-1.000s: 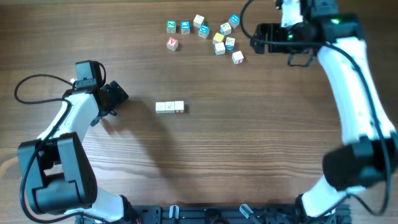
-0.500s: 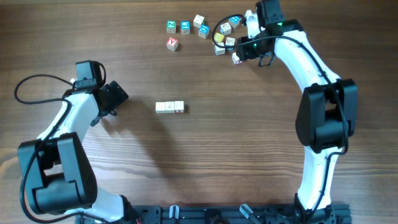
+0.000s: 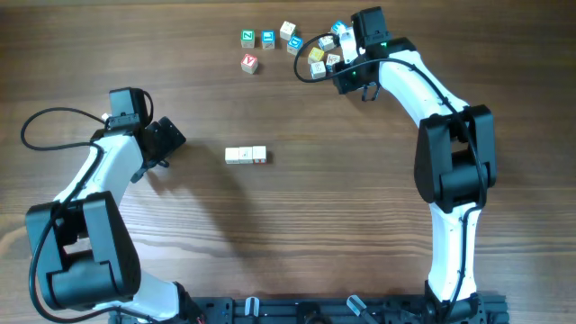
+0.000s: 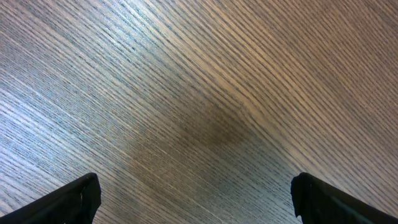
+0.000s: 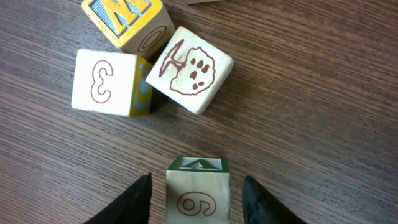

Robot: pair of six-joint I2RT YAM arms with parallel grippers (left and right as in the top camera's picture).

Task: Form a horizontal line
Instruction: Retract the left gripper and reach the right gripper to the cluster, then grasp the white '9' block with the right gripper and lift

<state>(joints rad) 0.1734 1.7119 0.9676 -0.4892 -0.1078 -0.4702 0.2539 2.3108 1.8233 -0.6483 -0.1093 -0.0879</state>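
A short row of three whitish cubes (image 3: 246,156) lies side to side at mid-table; this is the horizontal line as it stands. My right gripper (image 3: 345,78) is at the far cluster of loose cubes. In the right wrist view its jaws (image 5: 198,190) straddle a pale cube marked 6 (image 5: 198,196) with a green far face, and a narrow gap shows on each side. My left gripper (image 3: 171,139) rests left of the row, wide open (image 4: 196,208) over bare wood.
Loose cubes lie just beyond the 6 cube: one marked 3 (image 5: 102,82), one with a tree picture (image 5: 189,70) and a yellow one (image 5: 127,22). More colourful cubes (image 3: 268,39) are scattered to the left along the far edge.
My right arm swung left and down onto the cube cluster, and its jaws narrowed around the 6 cube. The left arm and the row have not moved.
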